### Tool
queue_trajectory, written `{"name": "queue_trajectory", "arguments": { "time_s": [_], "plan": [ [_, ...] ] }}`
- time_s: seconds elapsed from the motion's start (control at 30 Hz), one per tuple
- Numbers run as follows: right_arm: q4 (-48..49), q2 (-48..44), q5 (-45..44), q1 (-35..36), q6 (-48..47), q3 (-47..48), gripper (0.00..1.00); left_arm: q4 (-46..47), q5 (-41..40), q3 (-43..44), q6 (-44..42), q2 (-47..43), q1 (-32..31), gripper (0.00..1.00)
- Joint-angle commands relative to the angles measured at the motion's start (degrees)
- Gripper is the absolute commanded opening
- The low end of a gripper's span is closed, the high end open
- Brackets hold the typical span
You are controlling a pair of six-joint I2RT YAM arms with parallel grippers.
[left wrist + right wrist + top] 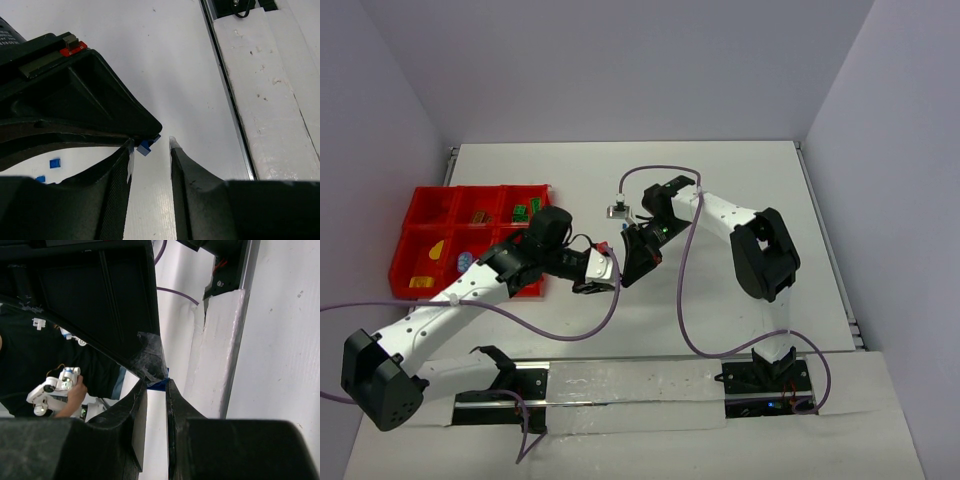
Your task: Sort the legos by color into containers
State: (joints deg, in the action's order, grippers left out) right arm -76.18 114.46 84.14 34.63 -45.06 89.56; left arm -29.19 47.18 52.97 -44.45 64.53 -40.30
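Note:
My right gripper (pixel 156 385) is shut on a small blue lego (pixel 159 385) at its fingertips, held above the table's middle. My left gripper (pixel 151 142) is open, and the same blue lego (pixel 145 145) sits just at the tip of its left finger (pixel 125 165), between the jaws. In the top view the two grippers meet tip to tip, the left (pixel 612 272) and the right (pixel 628 268). The red containers (pixel 420 205) stand at the left and hold green (pixel 523 210), orange (pixel 480 216) and yellow (pixel 438 250) legos. Two tiny blue bits (pixel 55 162) lie on the table.
The left arm (pixel 470 290) lies across the front right corner of the containers. Purple cables (pixel 685 280) loop over the table. A metal rail (pixel 227 85) and a white taped strip (pixel 270 90) run along the near edge.

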Motion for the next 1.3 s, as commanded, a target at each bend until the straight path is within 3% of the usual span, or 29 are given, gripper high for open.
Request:
{"name": "queue_trajectory", "arguments": {
  "time_s": [0.0, 0.2, 0.3, 0.4, 0.47, 0.57, 0.7, 0.73, 0.83, 0.97, 1.0, 1.03, 1.07, 1.1, 1.17, 1.23, 1.27],
  "plan": [
    [-6.5, -3.1, 3.1, 0.6, -0.5, 0.3, 0.0, 4.0, -0.5, 0.0, 2.0, 0.1, -0.7, 0.39],
    [-6.5, -3.9, 3.3, 0.9, -0.7, -0.1, 0.0, 6.2, -2.0, -0.7, 4.4, 0.4, -1.7, 0.28],
    [-6.5, -4.5, 3.3, 0.9, -0.8, -0.3, 0.0, 6.6, -2.4, -1.0, 4.6, 0.4, -1.9, 0.19],
    [-6.6, -5.0, 3.1, 0.9, -0.8, -0.3, 0.0, 6.4, -3.0, -1.6, 4.5, 0.4, -2.1, 0.0],
    [-6.6, -5.4, 3.0, 0.9, -0.7, -0.3, 0.03, 5.4, -3.6, -1.8, 4.3, 0.2, -2.1, 0.0],
    [-6.6, -5.6, 2.7, 0.9, -0.6, -0.3, 0.17, 3.9, -4.7, -2.0, 4.1, -0.3, -2.1, 0.0],
    [-6.5, -5.7, 2.1, 0.4, -0.3, -0.3, 0.81, 0.5, -6.2, -2.4, 5.5, -1.9, -1.2, 0.0],
    [-6.5, -5.7, 2.0, 0.2, -0.3, -0.4, 0.89, -0.1, -6.1, -2.7, 6.2, -2.2, -0.8, 0.0],
    [-6.6, -5.8, 1.8, -0.8, -0.4, -0.3, 0.98, -1.7, -5.9, -2.8, 7.8, -3.6, 2.0, 0.0],
    [-5.8, -5.5, 0.5, -2.7, -0.7, -0.3, 1.0, -2.5, -7.8, -3.8, 10.7, -5.1, 6.0, 0.0],
    [-5.1, -5.3, -0.8, -3.2, 0.6, -0.1, 1.0, -3.6, -7.8, -3.8, 11.1, -5.7, 7.4, 0.02],
    [-4.2, -5.2, -1.3, -3.8, 2.3, -0.4, 1.0, -3.6, -7.8, -4.0, 11.4, -6.1, 7.7, 0.1],
    [1.1, -5.6, -2.0, -5.2, 5.2, -1.1, 1.0, -5.8, -7.6, -4.1, 10.7, -6.3, 7.7, 0.32],
    [6.2, -6.6, -3.2, -6.2, 9.7, -2.5, 1.0, -8.3, -7.0, -4.0, 9.3, -6.4, 7.7, 0.4],
    [18.7, -9.1, -8.0, -7.6, 21.0, -6.0, 1.0, -11.2, -7.0, -3.9, 8.1, -6.7, 7.7, 0.47],
    [37.0, -16.1, -24.4, -8.3, 41.5, -13.5, 1.0, -14.8, -8.1, -3.9, 4.9, -6.7, 7.4, 0.52],
    [40.9, -18.6, -30.3, -8.4, 42.9, -16.6, 1.0, -15.8, -8.5, -3.9, 3.8, -6.7, 6.9, 0.52]
  ]
}}
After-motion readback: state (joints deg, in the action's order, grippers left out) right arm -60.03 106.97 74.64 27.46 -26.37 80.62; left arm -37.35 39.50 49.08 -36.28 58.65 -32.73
